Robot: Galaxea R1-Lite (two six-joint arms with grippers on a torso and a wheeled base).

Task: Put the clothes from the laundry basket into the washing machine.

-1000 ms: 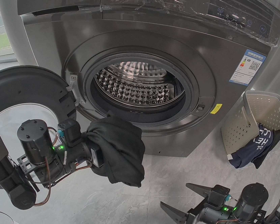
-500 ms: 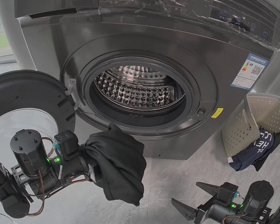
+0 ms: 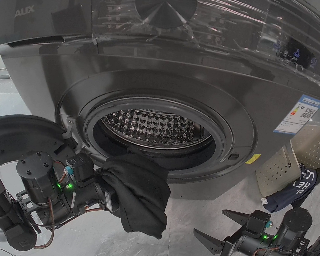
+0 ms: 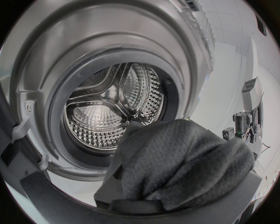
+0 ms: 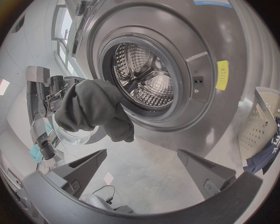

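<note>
Black garment (image 3: 140,190), clamped in the left gripper's (image 3: 113,202) fingers, has come closer to the washing machine (image 3: 218,99), its top now at the opening's lower rim. The right gripper's (image 3: 208,222) fingers stay apart.

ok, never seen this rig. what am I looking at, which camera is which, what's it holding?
It is a two-armed robot on wheels, facing a washing machine with its door swung open. The head view looks down from its head; each wrist view looks along that arm's hand. The left hand holds a black garment bunched over it, just in front of the lower rim of the drum opening. The right hand is open and empty, above the floor. On the robot's right, a tilted laundry basket sits beside the machine with a navy garment hanging out.
</note>
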